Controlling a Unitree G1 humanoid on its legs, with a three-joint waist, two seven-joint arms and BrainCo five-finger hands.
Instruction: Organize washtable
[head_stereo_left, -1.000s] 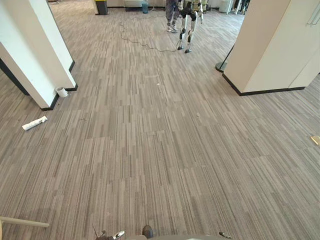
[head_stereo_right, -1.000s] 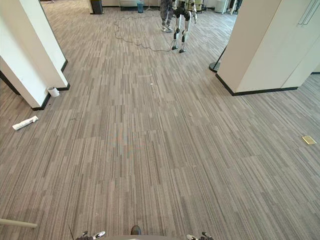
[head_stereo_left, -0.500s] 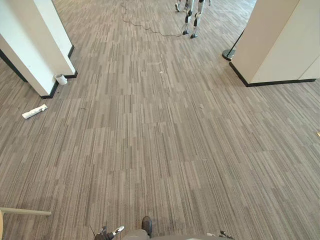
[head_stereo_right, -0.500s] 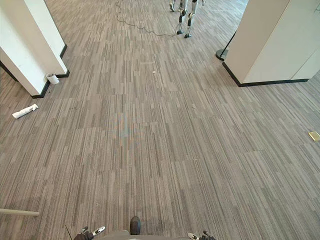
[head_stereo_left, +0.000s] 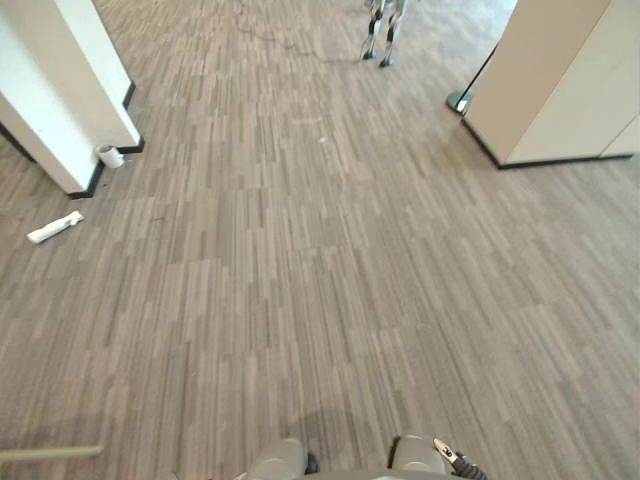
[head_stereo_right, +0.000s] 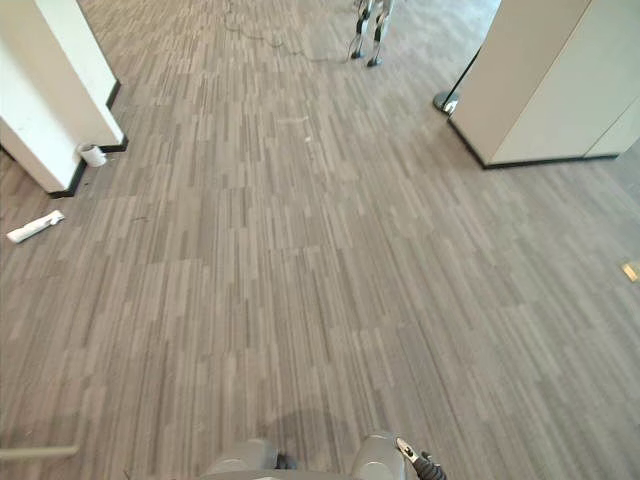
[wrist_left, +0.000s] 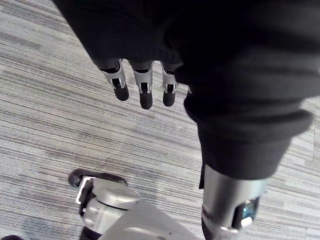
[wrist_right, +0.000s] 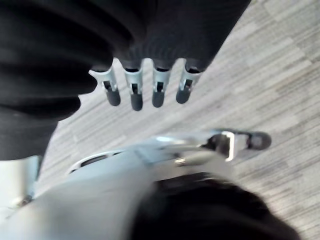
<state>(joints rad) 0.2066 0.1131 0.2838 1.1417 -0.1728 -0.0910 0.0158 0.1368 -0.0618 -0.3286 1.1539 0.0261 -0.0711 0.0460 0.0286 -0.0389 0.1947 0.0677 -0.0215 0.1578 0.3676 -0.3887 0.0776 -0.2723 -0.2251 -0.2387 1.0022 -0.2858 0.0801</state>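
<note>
My left hand (wrist_left: 143, 90) hangs over the grey striped carpet (wrist_left: 45, 115), its fingers straight and holding nothing. My right hand (wrist_right: 145, 92) hangs the same way on the other side, fingers straight and apart, nothing in them. In the eye views, open carpet floor (head_stereo_left: 300, 250) stretches ahead of me.
A white pillar (head_stereo_left: 55, 90) stands at the left with a small white roll (head_stereo_left: 108, 156) at its foot and a flat white packet (head_stereo_left: 55, 227) on the floor nearby. A white wall block (head_stereo_left: 560, 80) stands at the right. Another robot's legs (head_stereo_left: 383, 30) show far ahead.
The whole picture has shifted: the camera has moved forward and tipped down, so the pillar, the wall block and the far robot sit higher in view. Both my hands have also moved.
</note>
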